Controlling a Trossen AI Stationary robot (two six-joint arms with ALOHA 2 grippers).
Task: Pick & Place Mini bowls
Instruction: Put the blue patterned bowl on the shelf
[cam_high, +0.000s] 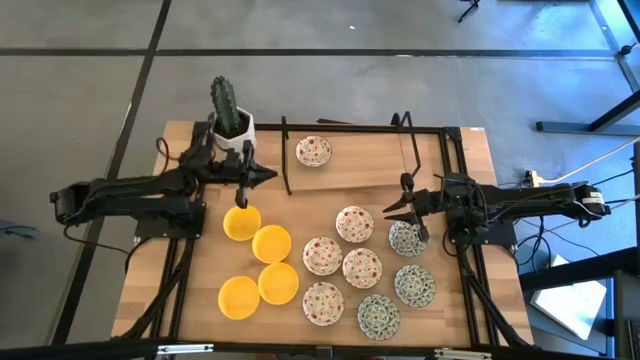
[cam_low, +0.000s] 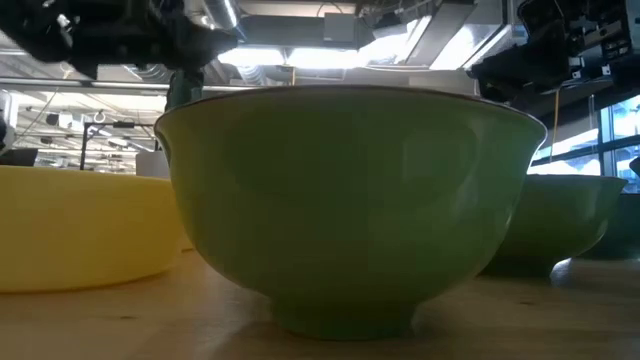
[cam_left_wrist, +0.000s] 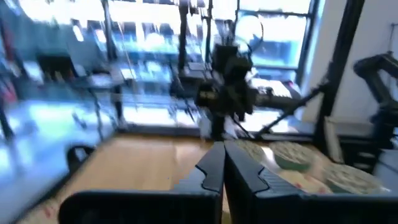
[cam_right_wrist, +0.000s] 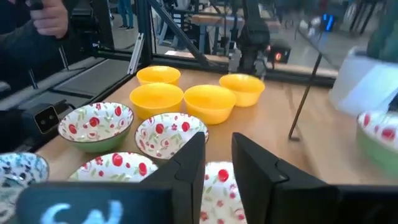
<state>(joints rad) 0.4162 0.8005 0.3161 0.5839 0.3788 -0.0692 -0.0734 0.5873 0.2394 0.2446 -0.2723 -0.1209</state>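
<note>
Several mini bowls sit upright on the wooden table (cam_high: 200, 310). The yellow ones (cam_high: 271, 243) cluster at the near left, the red-speckled white ones (cam_high: 322, 256) in the middle, and the green-grey patterned ones (cam_high: 414, 285) at the near right. One red-speckled bowl (cam_high: 313, 151) stands alone near the far edge. My left gripper (cam_high: 266, 177) is shut and empty, level above the table beyond the farthest yellow bowl (cam_high: 241, 222); its shut fingers (cam_left_wrist: 214, 168) show in the left wrist view. My right gripper (cam_high: 392, 210) hovers open beside a patterned bowl (cam_high: 407, 238), holding nothing.
A white pot with a cactus (cam_high: 230, 118) stands at the far left corner. A thin black frame (cam_high: 285, 155) rises from the table's far half. A person's hand (cam_right_wrist: 50, 17) shows beyond the table's near edge. In the low view one bowl (cam_low: 350, 200) fills the picture.
</note>
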